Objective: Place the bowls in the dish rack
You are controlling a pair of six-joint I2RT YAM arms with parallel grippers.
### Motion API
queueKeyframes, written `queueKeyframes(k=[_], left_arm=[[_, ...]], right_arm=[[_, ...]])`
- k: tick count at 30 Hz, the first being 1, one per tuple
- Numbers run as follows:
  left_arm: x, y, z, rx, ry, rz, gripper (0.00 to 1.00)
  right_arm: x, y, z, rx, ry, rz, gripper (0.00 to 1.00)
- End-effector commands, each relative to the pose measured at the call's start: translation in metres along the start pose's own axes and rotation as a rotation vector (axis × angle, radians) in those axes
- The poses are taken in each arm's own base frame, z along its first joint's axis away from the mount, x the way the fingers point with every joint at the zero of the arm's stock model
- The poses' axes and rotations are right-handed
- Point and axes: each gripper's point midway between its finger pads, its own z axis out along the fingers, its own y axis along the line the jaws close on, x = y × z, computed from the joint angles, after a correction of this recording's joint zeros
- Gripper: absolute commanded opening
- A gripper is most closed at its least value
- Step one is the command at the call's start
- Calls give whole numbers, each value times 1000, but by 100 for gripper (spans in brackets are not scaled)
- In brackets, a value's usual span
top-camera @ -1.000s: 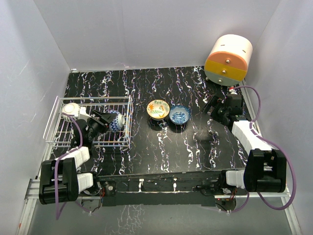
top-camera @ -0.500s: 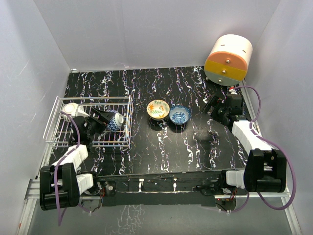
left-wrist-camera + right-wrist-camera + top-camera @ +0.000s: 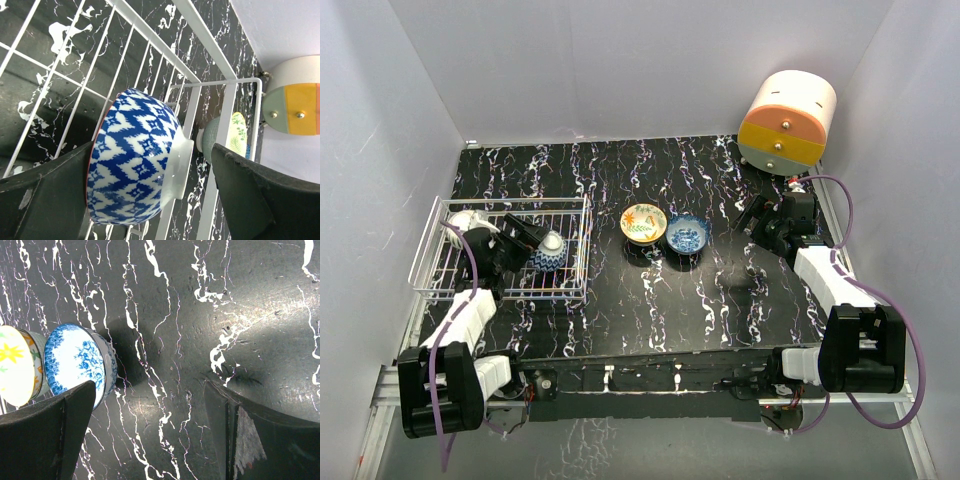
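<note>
The white wire dish rack point(image 3: 582, 240) stands at the table's left. A bowl with a blue-and-white patterned outside point(image 3: 548, 251) lies tipped on its side in it, near the right wall. My left gripper point(image 3: 523, 240) is open around that bowl point(image 3: 135, 165): one finger is at its rim, the other stands clear of its foot. A ribbed white bowl point(image 3: 463, 221) sits in the rack's far left corner. A yellow-floral bowl point(image 3: 644, 223) and a blue bowl point(image 3: 688, 235) stand on the table at centre. My right gripper point(image 3: 756, 216) is open and empty over bare table, right of them.
The cream-and-orange drawer unit point(image 3: 788, 122) stands at the back right corner. White walls close the table on three sides. In the right wrist view the blue bowl point(image 3: 75, 362) and the yellow-floral bowl point(image 3: 15, 365) lie left of the open gripper point(image 3: 150, 385).
My left arm has drawn back to the left inside the rack. The blue-and-white bowl has shifted slightly left with it and lies lower. The right arm has not moved.
</note>
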Motion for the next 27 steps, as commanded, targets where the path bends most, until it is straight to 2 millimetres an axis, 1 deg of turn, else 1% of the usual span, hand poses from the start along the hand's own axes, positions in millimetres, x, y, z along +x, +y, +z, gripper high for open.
queueKeyframes(k=[1, 3, 7, 10, 15, 21, 25, 27], left_arm=[[-25, -14, -9, -26, -51, 77, 93], [-32, -14, -13, -62, -61, 107, 97], [-47, -9, -23, -162, -86, 171, 97], [-53, -5, -28, -217, -85, 199, 97], [-60, -7, -34, -242, -96, 227, 97], [-65, -27, -36, -196, -52, 286, 96], [-71, -32, -35, -235, -33, 349, 93], [-72, -38, -32, -252, -32, 388, 91]], right_arm=[[-9, 2, -1, -9, -37, -23, 93], [-10, 2, -1, -9, -38, -23, 93], [-9, 2, 0, -12, -35, -24, 93], [-7, 1, 1, -14, -31, -23, 93], [-4, 0, 2, -15, -26, -23, 93], [-1, -1, 3, -19, -23, -22, 93], [2, -1, 5, -28, -14, -18, 93], [3, -1, 6, -30, -10, -15, 93]])
